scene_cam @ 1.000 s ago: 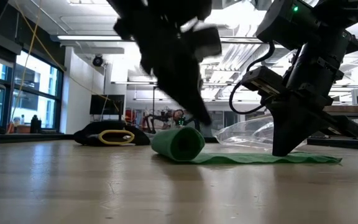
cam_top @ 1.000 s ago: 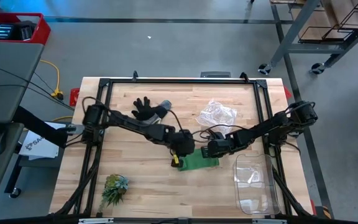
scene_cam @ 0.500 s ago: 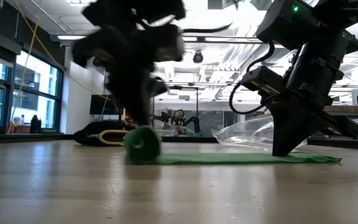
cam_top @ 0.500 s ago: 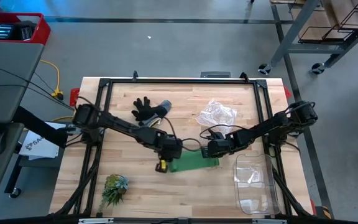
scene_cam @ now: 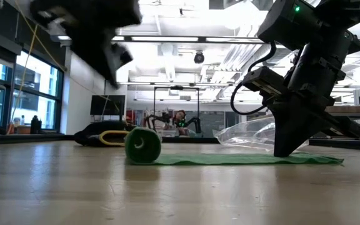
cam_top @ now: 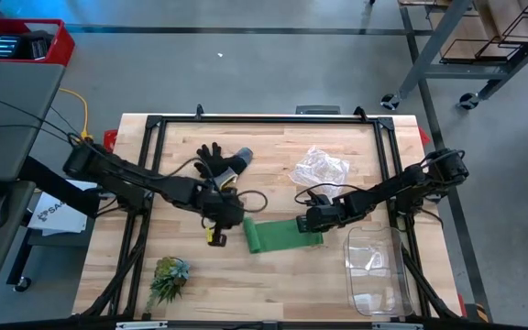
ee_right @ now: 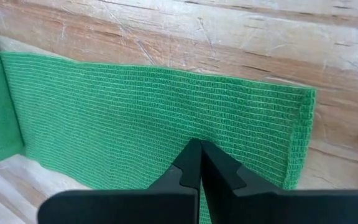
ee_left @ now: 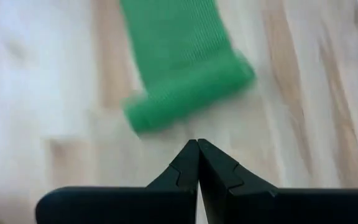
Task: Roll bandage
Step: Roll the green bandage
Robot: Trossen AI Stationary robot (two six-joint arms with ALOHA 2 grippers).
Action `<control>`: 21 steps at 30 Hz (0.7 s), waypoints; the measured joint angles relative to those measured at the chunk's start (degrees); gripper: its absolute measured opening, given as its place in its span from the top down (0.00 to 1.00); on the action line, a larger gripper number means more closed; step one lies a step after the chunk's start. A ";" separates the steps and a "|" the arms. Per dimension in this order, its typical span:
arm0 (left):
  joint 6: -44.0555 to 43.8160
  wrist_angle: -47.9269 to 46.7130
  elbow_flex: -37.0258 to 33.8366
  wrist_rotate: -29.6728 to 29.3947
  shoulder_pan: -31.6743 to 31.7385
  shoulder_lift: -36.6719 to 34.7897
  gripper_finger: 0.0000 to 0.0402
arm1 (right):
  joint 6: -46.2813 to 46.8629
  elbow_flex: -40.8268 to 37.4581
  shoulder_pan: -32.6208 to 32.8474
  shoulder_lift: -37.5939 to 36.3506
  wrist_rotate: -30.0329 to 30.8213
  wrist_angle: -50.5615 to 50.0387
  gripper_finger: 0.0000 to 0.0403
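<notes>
The green bandage lies on the wooden table, part strip, part roll. Its flat strip (cam_top: 291, 236) runs toward the table's right, and its rolled end (cam_top: 251, 236) rests on the table at the left. The roll (scene_cam: 143, 145) also shows in the low view. My left gripper (ee_left: 197, 148) is shut and hangs above the table just left of the roll (ee_left: 190, 93), clear of it. My right gripper (ee_right: 196, 149) is shut, its tips down on the strip near the strip's right end. My right gripper presses its shut fingertips (scene_cam: 285, 149) down on the flat strip a little in from its free right end (ee_right: 300, 140). It comes from above, slanting down. The strip (ee_right: 135, 118) lies flat on the table under it, a single layer there.
A black glove (cam_top: 218, 160) and a crumpled clear bag (cam_top: 321, 168) lie toward the far side. A clear plastic tray (cam_top: 374, 270) sits near the right front. A spiky green plant tuft (cam_top: 168, 278) is at the front left. Bare wood lies in front of the bandage.
The roll has travelled toward the table's left with my left gripper, growing smaller and leaving more strip flat. My left gripper has then gone on up and to the left, clear of the roll, staying shut. The strip's right end has stayed pinned.
</notes>
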 joint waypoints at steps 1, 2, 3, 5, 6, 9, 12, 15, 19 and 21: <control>1.06 2.10 0.02 -1.48 0.37 -0.37 1.00 | 0.02 0.00 0.00 0.00 0.00 0.04 1.00; 2.28 4.47 0.04 -2.43 0.87 -0.28 1.00 | 0.06 0.00 0.00 0.00 0.00 0.12 1.00; 3.36 7.13 0.07 -2.56 1.38 0.42 1.00 | 0.17 0.00 0.00 0.00 0.00 0.15 1.00; 5.33 12.21 0.09 -1.05 2.57 3.41 1.00 | 0.22 0.00 0.00 0.00 0.00 0.16 1.00; 6.32 14.26 0.09 -0.24 2.98 5.41 1.00 | 0.22 0.00 0.00 0.00 0.00 0.18 1.00; 8.33 17.23 1.31 0.41 3.77 12.01 1.00 | 0.22 0.00 -0.04 0.00 -0.21 0.20 1.00; 7.44 17.19 3.88 0.52 3.93 17.47 1.00 | 0.23 0.00 -0.04 0.00 -0.22 0.23 1.00; 5.20 17.07 5.31 2.02 3.02 19.99 1.00 | 0.24 0.00 -0.04 0.00 -0.24 0.24 1.00; 4.98 16.70 5.53 2.60 0.40 19.56 1.00 | 0.24 0.00 -0.04 0.00 -0.28 0.17 1.00; 4.98 16.32 5.53 2.62 -0.95 18.68 1.00 | 0.24 0.00 -0.04 0.00 -0.28 0.13 1.00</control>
